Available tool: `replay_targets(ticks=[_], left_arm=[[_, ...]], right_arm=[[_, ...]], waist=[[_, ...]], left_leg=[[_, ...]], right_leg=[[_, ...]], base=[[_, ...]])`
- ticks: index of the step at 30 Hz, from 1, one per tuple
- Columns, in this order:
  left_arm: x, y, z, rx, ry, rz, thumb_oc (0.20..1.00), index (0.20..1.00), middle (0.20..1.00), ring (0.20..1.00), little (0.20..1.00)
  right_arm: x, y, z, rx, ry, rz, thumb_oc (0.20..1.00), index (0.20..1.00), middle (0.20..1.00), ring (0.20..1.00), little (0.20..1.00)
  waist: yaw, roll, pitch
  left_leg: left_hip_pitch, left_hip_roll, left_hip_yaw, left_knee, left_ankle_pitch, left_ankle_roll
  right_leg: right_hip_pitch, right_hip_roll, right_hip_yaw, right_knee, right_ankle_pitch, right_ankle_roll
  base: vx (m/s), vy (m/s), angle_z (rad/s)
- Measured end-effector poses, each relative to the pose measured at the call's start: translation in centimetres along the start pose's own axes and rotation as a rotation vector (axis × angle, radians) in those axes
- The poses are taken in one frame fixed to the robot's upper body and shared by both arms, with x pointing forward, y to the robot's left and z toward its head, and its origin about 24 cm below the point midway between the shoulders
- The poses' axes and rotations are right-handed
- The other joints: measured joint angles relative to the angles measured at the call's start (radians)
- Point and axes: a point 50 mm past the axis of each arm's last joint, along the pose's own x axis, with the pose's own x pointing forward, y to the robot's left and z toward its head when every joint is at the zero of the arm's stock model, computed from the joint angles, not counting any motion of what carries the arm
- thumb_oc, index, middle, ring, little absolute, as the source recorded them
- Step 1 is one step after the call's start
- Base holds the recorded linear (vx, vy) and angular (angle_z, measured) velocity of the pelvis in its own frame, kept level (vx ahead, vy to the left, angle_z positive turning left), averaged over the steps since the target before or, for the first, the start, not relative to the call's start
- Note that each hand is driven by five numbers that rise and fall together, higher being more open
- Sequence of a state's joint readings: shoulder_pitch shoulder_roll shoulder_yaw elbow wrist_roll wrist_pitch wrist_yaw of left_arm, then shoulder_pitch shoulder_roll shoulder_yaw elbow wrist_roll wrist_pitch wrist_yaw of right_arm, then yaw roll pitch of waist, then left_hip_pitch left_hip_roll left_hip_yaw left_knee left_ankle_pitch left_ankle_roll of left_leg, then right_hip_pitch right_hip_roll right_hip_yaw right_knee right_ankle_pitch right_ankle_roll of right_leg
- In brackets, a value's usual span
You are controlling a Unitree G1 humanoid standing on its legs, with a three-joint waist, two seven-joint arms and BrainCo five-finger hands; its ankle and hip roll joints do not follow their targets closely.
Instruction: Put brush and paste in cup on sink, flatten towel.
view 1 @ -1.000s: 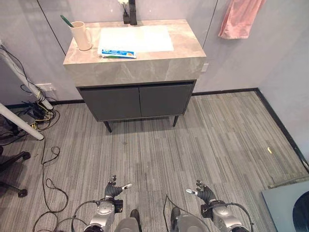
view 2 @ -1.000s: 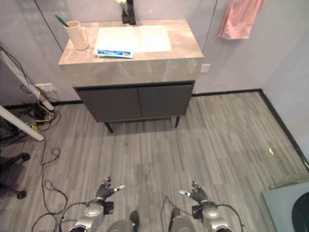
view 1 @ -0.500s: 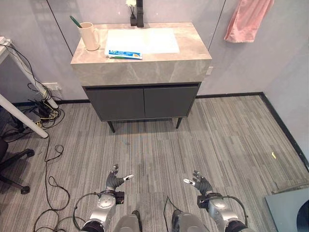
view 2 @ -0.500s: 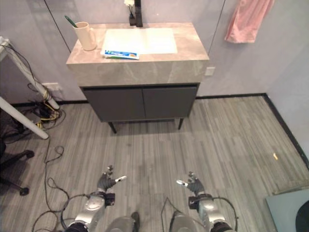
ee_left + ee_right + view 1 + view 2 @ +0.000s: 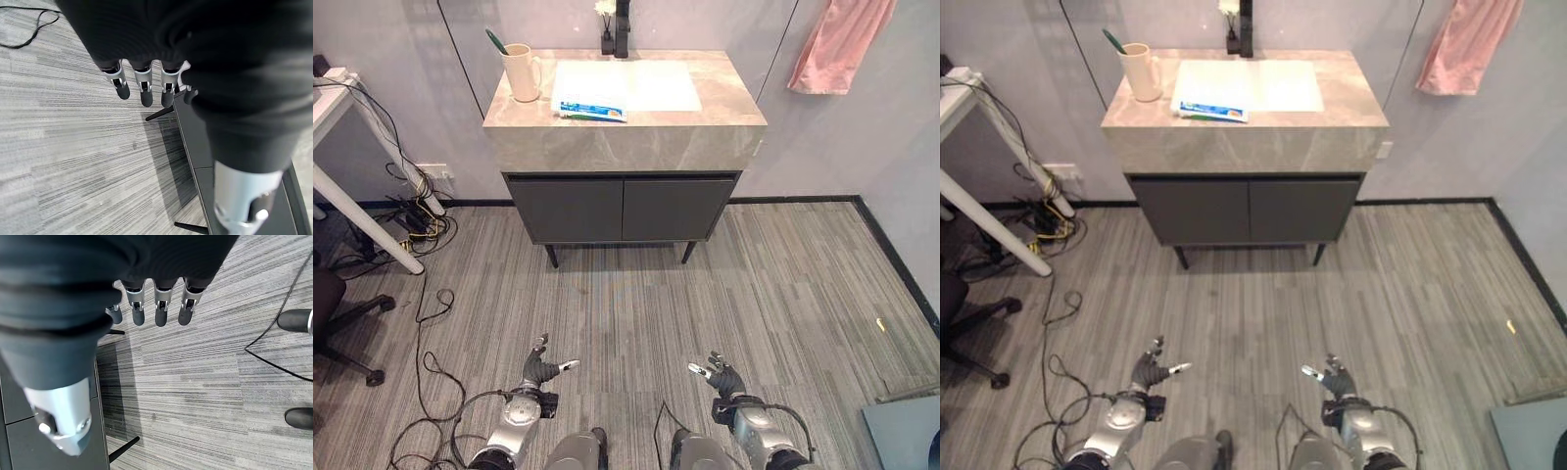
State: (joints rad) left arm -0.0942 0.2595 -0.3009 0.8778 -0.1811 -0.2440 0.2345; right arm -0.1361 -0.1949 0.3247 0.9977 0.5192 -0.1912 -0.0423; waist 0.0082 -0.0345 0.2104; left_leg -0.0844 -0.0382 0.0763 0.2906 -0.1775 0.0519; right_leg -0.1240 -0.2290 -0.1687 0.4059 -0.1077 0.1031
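A beige cup (image 5: 521,72) stands at the far left of the stone sink top (image 5: 724,98), with a green toothbrush (image 5: 496,40) leaning in it. A blue and white toothpaste tube (image 5: 592,109) lies flat next to the white basin (image 5: 626,84). A pink towel (image 5: 841,47) hangs bunched on the wall to the right of the sink. My left hand (image 5: 538,369) and right hand (image 5: 722,377) hang low over the floor, far from the sink, fingers straight and holding nothing. The same open fingers (image 5: 142,88) show in the left wrist view, and fingers (image 5: 160,308) in the right wrist view.
A dark two-door cabinet (image 5: 625,208) on thin legs stands under the sink top, with a black tap (image 5: 623,26) at the back. A white table leg (image 5: 362,227), tangled cables (image 5: 419,217) and an office chair base (image 5: 352,333) are on the left. A grey mat corner (image 5: 905,433) lies lower right.
The camera has shifted, so the sink and towel now sit further right in the picture. Both hands stay low and open.
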Motion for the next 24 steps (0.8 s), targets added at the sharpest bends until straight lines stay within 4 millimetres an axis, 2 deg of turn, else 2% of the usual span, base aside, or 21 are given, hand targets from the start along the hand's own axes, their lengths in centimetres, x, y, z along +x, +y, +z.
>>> replay_targets(ticks=[2,4,5,7,8,9,10,11,12,13,15,17,20,21,22,23,24], left_arm=[[-0.3,0.0,-0.6,0.014,0.02,-0.005,1.0,1.0,1.0,1.0,1.0],[-0.3,0.0,-0.7,0.019,0.024,-0.008,1.0,1.0,1.0,1.0,1.0],[-0.4,0.1,-1.0,0.031,0.034,-0.013,1.0,1.0,1.0,1.0,1.0],[-0.6,0.0,-1.3,0.036,0.048,-0.016,1.0,1.0,1.0,1.0,1.0],[-0.6,0.2,-1.5,0.043,0.057,-0.013,1.0,1.0,1.0,1.0,1.0],[-0.6,0.4,-1.5,0.041,0.061,-0.005,1.0,1.0,1.0,1.0,1.0],[-0.5,0.7,-1.5,0.022,0.068,0.015,1.0,1.0,1.0,1.0,1.0],[-0.4,0.8,-1.4,0.022,0.065,0.02,1.0,1.0,1.0,1.0,1.0],[-0.2,0.8,-1.0,0.018,0.057,0.022,1.0,1.0,1.0,1.0,1.0],[0.0,0.8,-0.9,0.017,0.056,0.022,1.0,1.0,1.0,1.0,1.0],[0.2,0.5,-0.9,0.013,0.068,0.02,1.0,1.0,1.0,1.0,1.0],[0.1,0.4,-1.0,0.007,0.075,0.02,1.0,1.0,1.0,1.0,1.0],[0.0,0.2,-1.1,0.004,0.079,0.023,1.0,1.0,1.0,1.0,1.0],[0.0,0.0,-1.2,0.004,0.083,0.019,1.0,1.0,1.0,1.0,1.0],[-0.1,-0.3,-1.3,-0.002,0.091,0.015,1.0,1.0,1.0,1.0,1.0],[-0.2,-1.0,-1.4,-0.019,0.097,0.003,1.0,1.0,1.0,1.0,1.0],[-0.3,-1.6,-1.4,-0.028,0.098,-0.009,1.0,1.0,1.0,1.0,1.0]], right_arm=[[-0.1,0.0,-0.3,0.0,0.009,0.001,1.0,1.0,1.0,1.0,1.0],[-0.1,0.0,-0.2,-0.005,0.004,0.001,1.0,1.0,1.0,1.0,1.0],[-0.2,0.0,-0.3,-0.012,0.007,0.006,1.0,1.0,1.0,1.0,1.0],[-0.3,0.0,-0.2,-0.031,-0.001,0.015,1.0,1.0,1.0,1.0,1.0],[-0.4,0.1,-0.2,-0.028,-0.007,0.021,1.0,1.0,1.0,1.0,1.0],[-0.5,0.3,-0.1,-0.027,-0.016,0.03,1.0,1.0,1.0,1.0,1.0],[-0.6,0.4,0.2,-0.029,-0.037,0.04,1.0,1.0,1.0,1.0,1.0],[-0.7,0.4,0.4,-0.035,-0.05,0.045,1.0,1.0,1.0,1.0,1.0],[-0.8,0.3,0.3,-0.034,-0.052,0.043,1.0,1.0,1.0,1.0,1.0],[-0.9,0.2,0.2,-0.035,-0.047,0.04,1.0,1.0,1.0,1.0,1.0],[-1.1,-0.1,-0.6,-0.034,-0.025,0.024,1.0,1.0,1.0,1.0,1.0],[-1.2,-0.3,-1.0,-0.036,-0.009,0.004,1.0,1.0,1.0,1.0,1.0],[-1.3,-0.5,-1.4,-0.054,0.004,0.0,1.0,1.0,1.0,1.0,1.0],[-1.5,-0.6,-1.7,-0.056,0.015,-0.004,1.0,1.0,1.0,1.0,1.0],[-1.5,-0.8,-1.7,-0.058,0.016,-0.008,1.0,1.0,1.0,1.0,1.0],[-1.6,-1.3,-1.7,-0.067,0.018,-0.017,1.0,1.0,1.0,1.0,1.0],[-1.5,-1.7,-1.5,-0.078,0.013,-0.025,1.0,1.0,1.0,1.0,1.0]], waist=[[0.001,0.003,-0.001],[0.0,0.003,0.003],[-0.002,0.003,0.002],[-0.007,0.021,0.015],[-0.016,0.024,0.017],[-0.02,0.02,0.016],[-0.026,0.019,0.016],[-0.036,0.016,0.015],[-0.053,0.005,0.012],[-0.054,-0.001,0.011],[-0.065,-0.027,-0.002],[-0.081,-0.03,-0.003],[-0.079,-0.043,-0.019],[-0.079,-0.045,-0.033],[-0.081,-0.03,-0.042],[-0.104,0.002,-0.061],[-0.105,0.025,-0.073]], left_leg=[[0.038,-0.001,0.006,-0.049,0.018,0.015],[0.047,0.002,0.012,-0.063,0.024,0.021],[0.061,-0.007,0.008,-0.068,0.026,0.039],[0.096,-0.003,-0.008,-0.097,0.035,0.057],[0.106,-0.001,-0.013,-0.112,0.04,0.059],[0.117,-0.002,-0.014,-0.131,0.045,0.068],[0.125,-0.001,-0.017,-0.15,0.047,0.072],[0.122,0.0,-0.024,-0.16,0.049,0.072],[0.118,-0.01,-0.039,-0.166,0.05,0.071],[0.12,-0.018,-0.041,-0.173,0.052,0.07],[0.138,-0.044,-0.052,-0.196,0.047,0.059],[0.177,-0.046,-0.069,-0.219,0.04,0.045],[0.255,-0.042,-0.095,-0.275,0.009,0.012],[0.264,-0.032,-0.111,-0.278,-0.018,-0.004],[0.265,-0.015,-0.122,-0.276,-0.029,-0.019],[0.265,0.023,-0.138,-0.281,-0.04,-0.039],[0.28,0.051,-0.132,-0.292,-0.044,-0.059]], right_leg=[[-0.04,-0.002,0.028,0.082,0.05,-0.014],[-0.082,-0.004,0.043,0.153,0.085,-0.007],[-0.136,-0.014,0.053,0.244,0.141,-0.012],[-0.174,0.001,0.082,0.315,0.197,0.009],[-0.188,0.021,0.104,0.328,0.178,0.029],[-0.204,0.036,0.106,0.328,0.167,0.035],[-0.231,0.088,0.112,0.285,0.146,0.046],[-0.237,0.126,0.127,0.184,0.141,0.049],[-0.24,0.139,0.128,0.068,0.146,0.051],[-0.244,0.139,0.127,0.018,0.148,0.052],[-0.249,0.119,0.122,-0.219,0.183,0.053],[-0.225,0.093,0.073,-0.373,0.214,0.055],[-0.18,0.073,0.07,-0.379,0.213,0.06],[-0.16,0.078,0.076,-0.389,0.257,0.05],[-0.159,0.09,0.074,-0.38,0.276,0.051],[-0.155,0.123,0.067,-0.369,0.286,0.037],[-0.156,0.149,0.056,-0.352,0.306,0.007]], base=[[0.0,0.181,-0.05],[0.05,0.15,-0.02],[0.09,0.103,0.02],[0.1,0.034,0.05],[0.12,0.018,0.08],[0.18,-0.024,0.06],[0.21,-0.052,0.05],[0.27,-0.087,0.25],[0.18,-0.056,0.35],[0.29,-0.106,0.35],[0.34,-0.123,0.23],[0.33,-0.105,0.25],[0.46,-0.136,0.23],[0.42,-0.151,0.32],[0.29,-0.092,0.47],[0.31,-0.093,0.51],[0.44,-0.133,0.35]])
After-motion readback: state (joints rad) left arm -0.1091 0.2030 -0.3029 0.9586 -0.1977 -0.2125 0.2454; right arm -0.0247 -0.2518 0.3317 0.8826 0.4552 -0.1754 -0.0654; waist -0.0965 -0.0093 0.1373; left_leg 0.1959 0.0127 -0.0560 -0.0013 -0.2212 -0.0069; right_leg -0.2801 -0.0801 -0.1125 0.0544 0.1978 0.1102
